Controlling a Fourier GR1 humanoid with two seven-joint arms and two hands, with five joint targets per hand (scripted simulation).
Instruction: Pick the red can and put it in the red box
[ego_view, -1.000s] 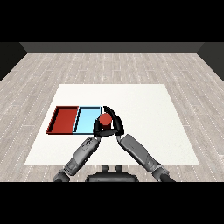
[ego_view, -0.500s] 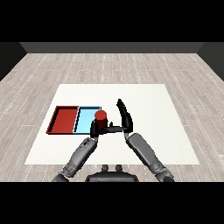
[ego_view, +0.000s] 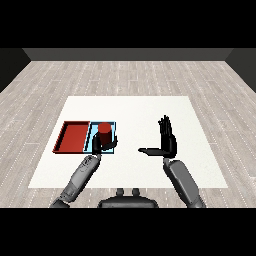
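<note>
Holding the red can (ego_view: 104, 135), the left hand (ego_view: 98, 145) has its fingers and thumb curled round the can's lower part. The can stands upright in that hand, with its round top above the fingers. Under the hand and the can lies the light blue tray (ego_view: 113, 126), so the can is over the blue one. The red tray (ego_view: 74, 136) lies just beside the left hand, on its outer side, touching the blue tray along one edge. Nothing sits in the red tray, so the can is not in it yet. The left forearm (ego_view: 80, 176) is grey and comes up from the lower corner to the hand. The right hand (ego_view: 169, 141) is well apart from the can, off to the other side. Its fingers are straight and point up, close together, and its thumb sticks out sideways toward the left hand. It holds nothing and touches nothing. Below it the grey right forearm (ego_view: 182, 181) runs down to the other lower corner. Both hands are above the white table (ego_view: 135, 110).
</note>
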